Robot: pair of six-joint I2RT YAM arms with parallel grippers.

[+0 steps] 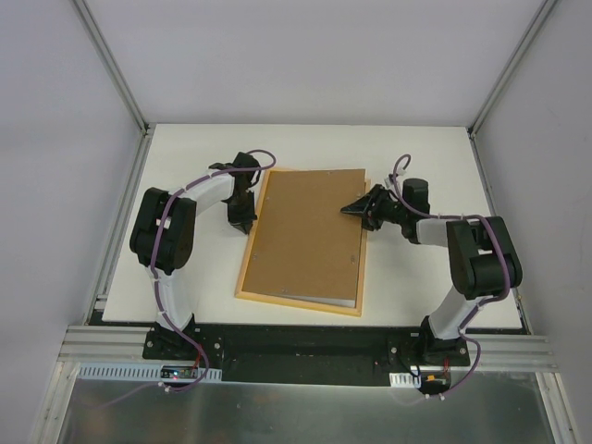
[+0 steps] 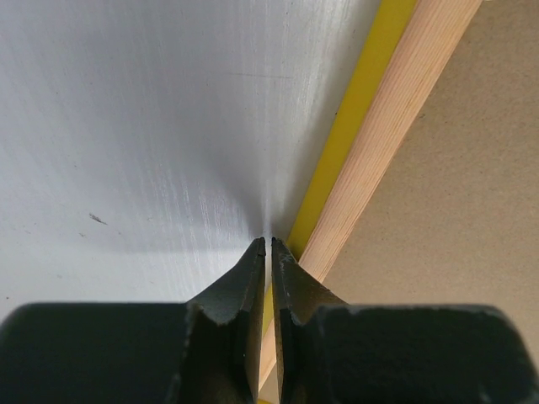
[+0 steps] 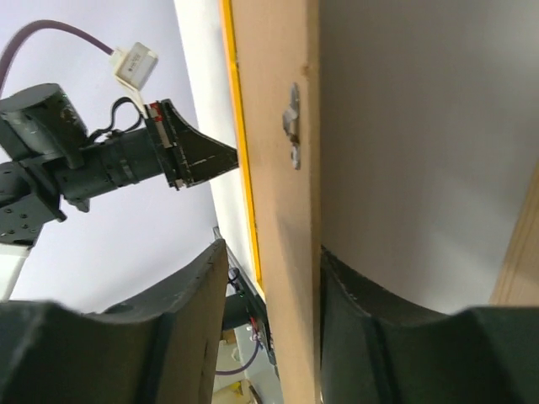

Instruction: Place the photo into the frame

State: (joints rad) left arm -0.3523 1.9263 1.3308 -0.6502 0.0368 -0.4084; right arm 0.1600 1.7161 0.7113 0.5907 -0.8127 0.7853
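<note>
The right claw (image 3: 269,252), jaws parted around the edge of the backing board (image 1: 310,236), may let it drop askew on the frame (image 1: 246,268), while the left claw (image 2: 269,244) is shut and empty.

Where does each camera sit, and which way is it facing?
Top external: above and behind the robot, looking down at the table, frame and backing board; the left arm, right arm, left gripper and right gripper show.
Left wrist: on the left arm, looking down its shut fingers at the frame's left edge.
Right wrist: on the right arm, looking across the frame between its parted fingers toward the left gripper.
Shared: all see the frame.
</note>
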